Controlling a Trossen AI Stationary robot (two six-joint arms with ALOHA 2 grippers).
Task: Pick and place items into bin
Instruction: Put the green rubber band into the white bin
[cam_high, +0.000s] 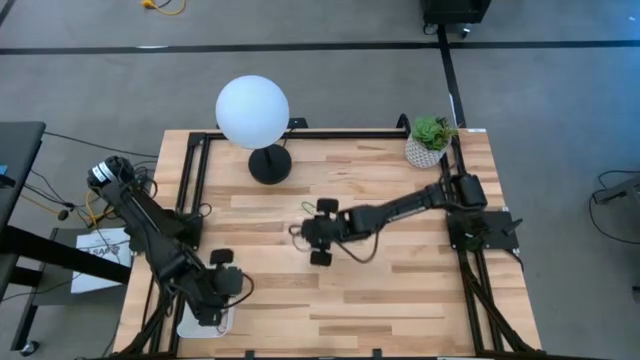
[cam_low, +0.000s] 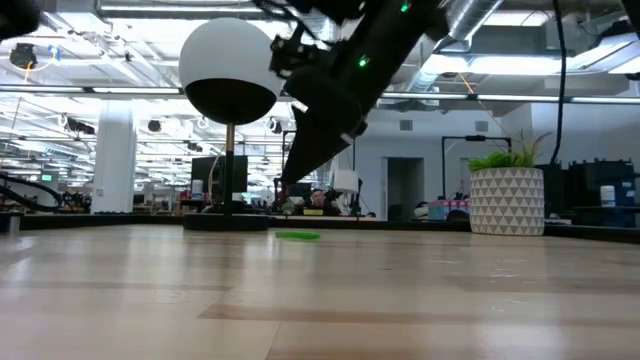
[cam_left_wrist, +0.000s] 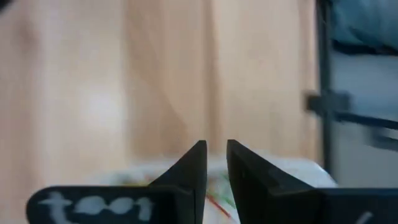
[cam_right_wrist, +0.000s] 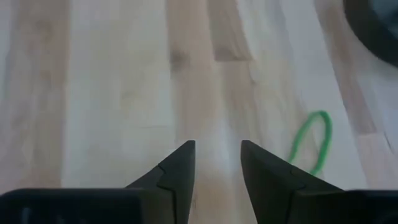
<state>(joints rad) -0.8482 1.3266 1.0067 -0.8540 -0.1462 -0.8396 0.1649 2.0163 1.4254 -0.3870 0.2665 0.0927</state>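
Observation:
A green rubber band (cam_right_wrist: 312, 143) lies flat on the wooden table (cam_high: 400, 290) near its middle; the low view shows the band (cam_low: 297, 235) as a thin strip. My right gripper (cam_right_wrist: 217, 155) hovers open just beside it, fingers slanting down, with nothing between them. At the near left corner stands the white bin (cam_high: 198, 322). My left gripper (cam_left_wrist: 216, 155) hangs above the bin (cam_left_wrist: 292, 171), its fingers a narrow gap apart and empty. Below them, coloured bands (cam_left_wrist: 214, 200) lie in the bin.
A white globe lamp (cam_high: 252, 112) on a black foot stands at the far middle of the table. A potted plant (cam_high: 428, 145) is at the far right corner. Black frame rails (cam_high: 190, 180) run along the left, far and right edges.

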